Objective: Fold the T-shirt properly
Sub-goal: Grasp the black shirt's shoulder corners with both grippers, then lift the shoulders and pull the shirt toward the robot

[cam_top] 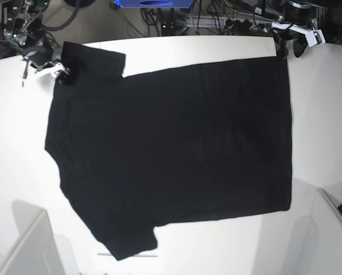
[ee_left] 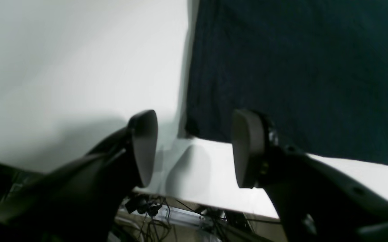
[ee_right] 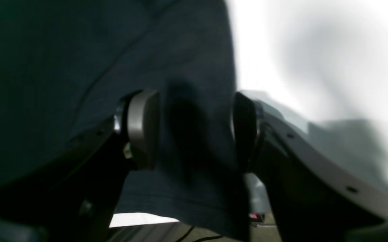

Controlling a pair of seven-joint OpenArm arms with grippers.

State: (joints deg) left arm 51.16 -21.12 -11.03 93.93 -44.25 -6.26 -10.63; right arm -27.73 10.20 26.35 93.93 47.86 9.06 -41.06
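T-shirt (ee_right: 180, 50) cloth sits right between the right gripper's (ee_right: 194, 131) spread pads in the right wrist view, a sleeve edge straddled but not pinched. Over in the left wrist view, the left gripper (ee_left: 194, 148) gapes wide too, holding nothing, hovering just off the hem corner at frame centre. Pull back to the base view: the black shirt lies flat across the white table (cam_top: 22, 183), plain side up. It looks soft, light and floppy, so corners and hems are the places to pinch.
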